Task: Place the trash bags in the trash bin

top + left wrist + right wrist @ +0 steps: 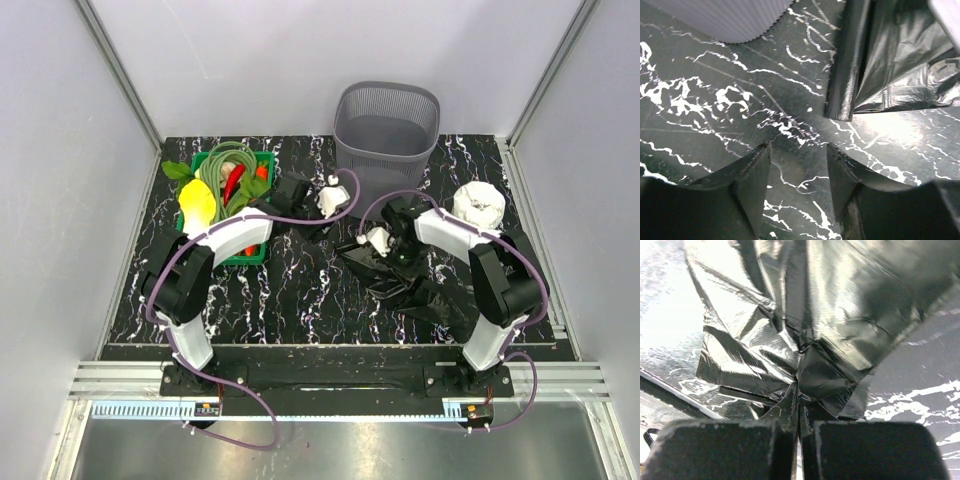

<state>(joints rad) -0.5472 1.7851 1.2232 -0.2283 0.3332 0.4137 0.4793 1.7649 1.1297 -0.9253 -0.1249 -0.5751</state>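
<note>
Right gripper (799, 392) jaws together, apparently pinching a bag (830, 300); left gripper (800, 150) jaws apart, empty, above table (715, 105) near bin (385, 165).

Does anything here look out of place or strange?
Only the black bag: it lies crumpled and spread on the table, outside the bin, with one fold pinched in the shut right tool. The bin stands upright; nothing looks spilled.

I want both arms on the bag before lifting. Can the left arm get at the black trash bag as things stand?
Probably yes. The left tool stands open over the table, and the folded edge of the trash bag lies just ahead, with nothing between. The right tool pinches the film elsewhere.
</note>
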